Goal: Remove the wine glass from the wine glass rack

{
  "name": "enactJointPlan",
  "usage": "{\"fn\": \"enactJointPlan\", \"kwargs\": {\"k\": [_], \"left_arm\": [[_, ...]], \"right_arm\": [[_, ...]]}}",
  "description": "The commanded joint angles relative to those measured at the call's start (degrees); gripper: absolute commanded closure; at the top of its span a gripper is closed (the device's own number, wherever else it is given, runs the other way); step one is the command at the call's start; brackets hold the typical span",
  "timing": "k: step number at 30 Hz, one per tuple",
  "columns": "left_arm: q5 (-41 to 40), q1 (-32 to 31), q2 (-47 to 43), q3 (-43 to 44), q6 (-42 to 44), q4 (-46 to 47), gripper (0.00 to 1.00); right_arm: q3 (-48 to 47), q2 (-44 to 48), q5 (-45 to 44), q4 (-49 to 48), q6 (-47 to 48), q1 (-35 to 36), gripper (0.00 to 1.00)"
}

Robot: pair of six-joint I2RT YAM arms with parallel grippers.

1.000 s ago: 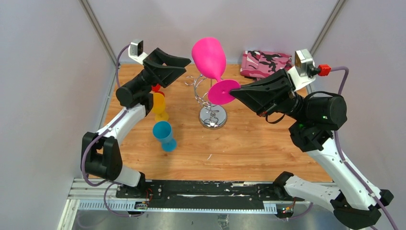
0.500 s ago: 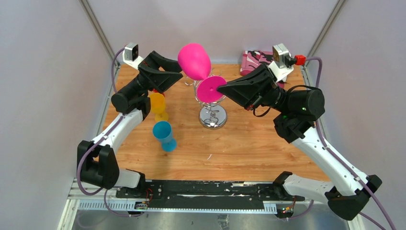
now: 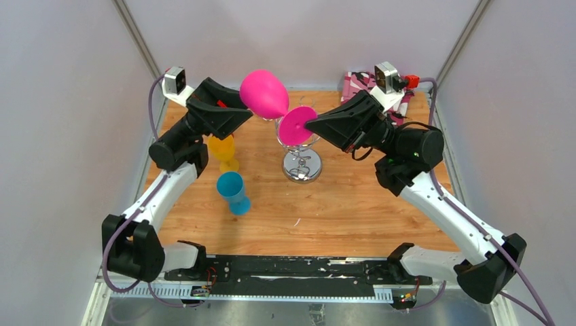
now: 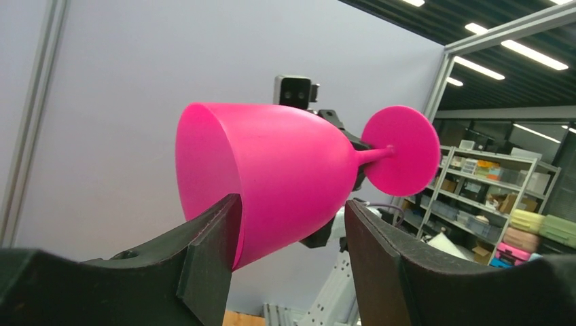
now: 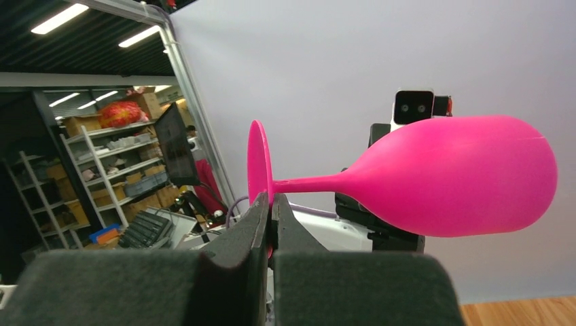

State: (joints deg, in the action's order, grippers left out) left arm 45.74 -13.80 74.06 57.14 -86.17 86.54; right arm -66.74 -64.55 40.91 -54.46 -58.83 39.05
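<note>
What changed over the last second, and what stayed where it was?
The right gripper, jaws shut on the foot of the pink wine glass, carried it leftward and tipped it flatter. The left gripper moved left and toward the front as the glass came to it; its open jaws now flank the bowl, apparently without gripping it yet. The wine glass rack, yellow cup, blue cup and patterned cloth stayed put.

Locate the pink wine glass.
Top view, centre back: the wine glass hangs sideways in the air over the rack, its foot in the right pincer, its bowl between the fingers of the left pincer.
</note>
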Motion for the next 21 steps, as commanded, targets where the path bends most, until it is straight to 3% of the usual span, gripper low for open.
{"fn": "enactJointPlan", "kwargs": {"k": [1, 5, 10, 21], "left_arm": [[0.19, -0.17, -6.7, -2.44, -0.65, 4.11, 0.4], [0.4, -0.17, -11.27, -4.7, -0.1, 4.14, 0.43], [0.9, -0.17, -13.05, -5.44, -1.18, 4.07, 0.56], [1.41, -0.17, -13.43, -6.08, -1.41, 4.08, 0.83]], "right_arm": [[2.14, -3.4, 1.06, -13.62, -10.8, -3.59, 1.0], [1.41, -9.7, 1.01, -24.99, -22.19, -5.9, 1.0], [-2.28, -19.13, 0.54, -33.9, -32.92, -6.24, 1.0], [-3.15, -24.68, 0.73, -36.95, -38.0, -5.99, 1.0]]}}
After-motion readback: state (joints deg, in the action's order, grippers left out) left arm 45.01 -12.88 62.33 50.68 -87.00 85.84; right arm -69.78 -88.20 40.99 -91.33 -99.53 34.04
